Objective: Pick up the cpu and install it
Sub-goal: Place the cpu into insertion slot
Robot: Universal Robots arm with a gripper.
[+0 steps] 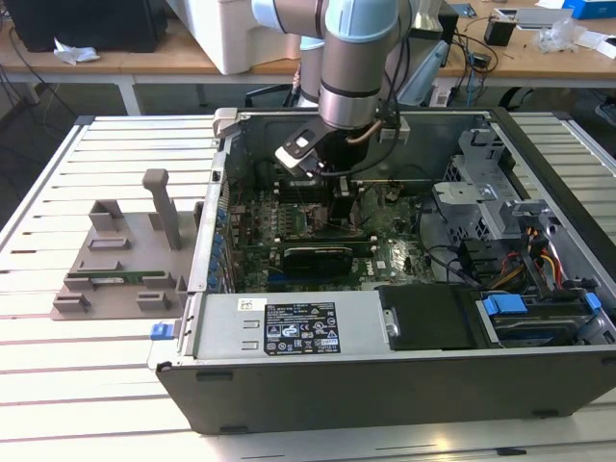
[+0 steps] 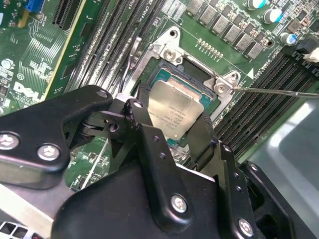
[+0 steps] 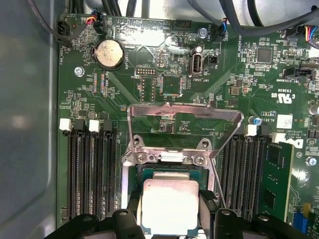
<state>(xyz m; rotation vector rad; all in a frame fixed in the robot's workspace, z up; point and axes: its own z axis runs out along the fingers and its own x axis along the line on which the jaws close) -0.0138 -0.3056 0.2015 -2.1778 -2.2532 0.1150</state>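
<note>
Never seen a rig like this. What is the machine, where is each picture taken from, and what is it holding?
The machine is one robot arm reaching into an open computer case lying on a slatted table. The exterior view comes from a camera off the arm and takes in the whole scene. Both wrist views come from cameras riding on the arm, looking at the green motherboard. There the gripper has its two black fingers against opposite edges of the cpu, a silver square chip, at the open socket, whose metal frame is flipped up. Whether the chip is fully seated I cannot tell. A grey parts holder sits on the table at the exterior view's left.
</note>
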